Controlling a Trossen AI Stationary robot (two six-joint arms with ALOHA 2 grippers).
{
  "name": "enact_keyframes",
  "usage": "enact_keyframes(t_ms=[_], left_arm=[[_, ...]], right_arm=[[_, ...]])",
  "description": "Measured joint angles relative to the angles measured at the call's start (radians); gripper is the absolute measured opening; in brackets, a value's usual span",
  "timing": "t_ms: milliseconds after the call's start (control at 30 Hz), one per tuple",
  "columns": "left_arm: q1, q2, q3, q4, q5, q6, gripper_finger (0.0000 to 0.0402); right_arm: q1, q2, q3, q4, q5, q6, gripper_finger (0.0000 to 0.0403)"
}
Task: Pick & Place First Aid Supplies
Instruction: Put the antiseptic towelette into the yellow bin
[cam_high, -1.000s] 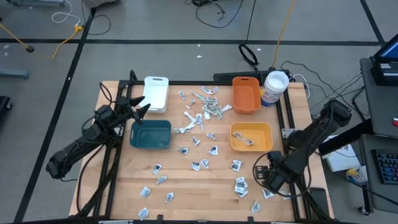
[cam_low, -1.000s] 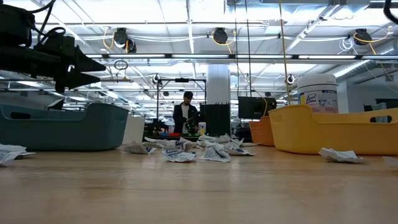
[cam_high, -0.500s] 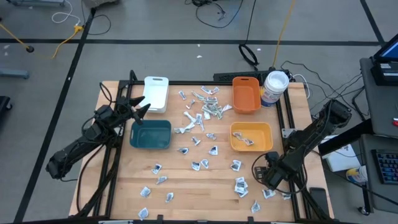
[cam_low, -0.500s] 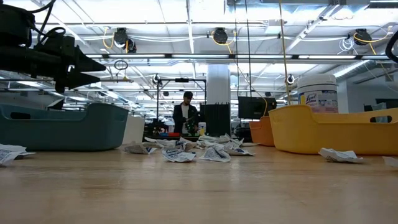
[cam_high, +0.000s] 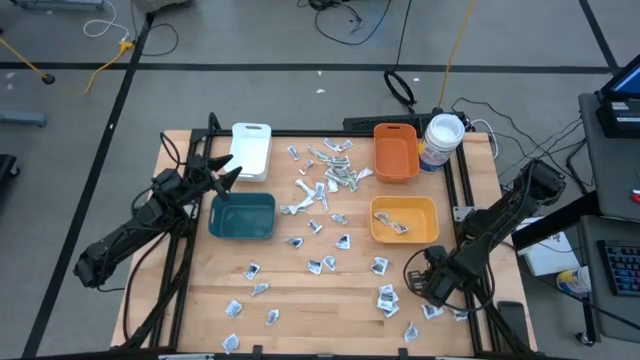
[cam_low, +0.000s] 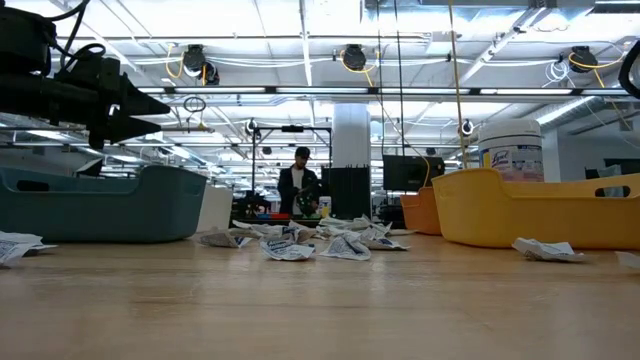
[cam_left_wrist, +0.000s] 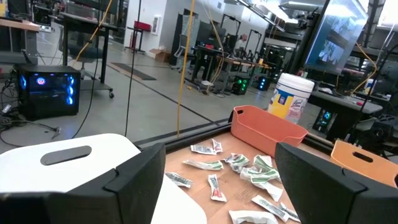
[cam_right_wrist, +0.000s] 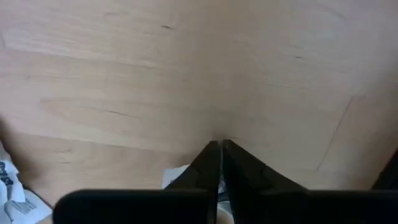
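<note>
Your right pincer (cam_high: 416, 279) has just closed. A second ago its dark fingers stood apart; now they are pressed together, low over the pale wooden counter (cam_high: 320, 300) at about four o'clock from its centre. The right wrist view shows the fingertips (cam_right_wrist: 211, 155) meeting with a corner of a small flat white packet (cam_right_wrist: 176, 176) just beside them. You cannot tell from here whether that packet is actually caught, so treat the grasp as unconfirmed until you lift.

The arm itself has come down a little, and your left pincer (cam_high: 228, 172) hangs wide apart as before at ten o'clock, between the white and teal bins.

The rest of the small white-grey first aid packets (cam_high: 330, 170) lie scattered across the counter, thickest at twelve o'clock and in a loose band along six.

- The yellow plastic bin (cam_high: 430, 212), at three o'clock, holds a few packets.
- The rectangular orange plastic bin (cam_high: 395, 135), at one o'clock, looks empty.
- The white plastic bin (cam_high: 251, 150), at eleven o'clock, looks empty.
- The teal plastic bin (cam_high: 243, 215), at nine o'clock, looks empty.
- The round white-lidded tub (cam_high: 442, 140) stands beside the orange bin.
</note>
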Motion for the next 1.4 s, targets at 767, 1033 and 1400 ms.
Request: enact_keyframes(t_ms=[767, 1033, 1400], left_arm=[[0.000, 0.000, 0.000, 0.000, 0.000, 0.000, 0.0305], [0.000, 0.000, 0.000, 0.000, 0.000, 0.000, 0.0306], [0.000, 0.000, 0.000, 0.000, 0.000, 0.000, 0.0306]], right_arm=[[-0.286, -0.082, 0.320, -0.373, -0.047, -1.267, 0.0001], [-0.557, -0.081, 0.321, -0.490, -0.041, -1.483, 0.0000], [-0.906, -0.081, 0.321, -0.503, -0.042, -1.717, 0.0000]])
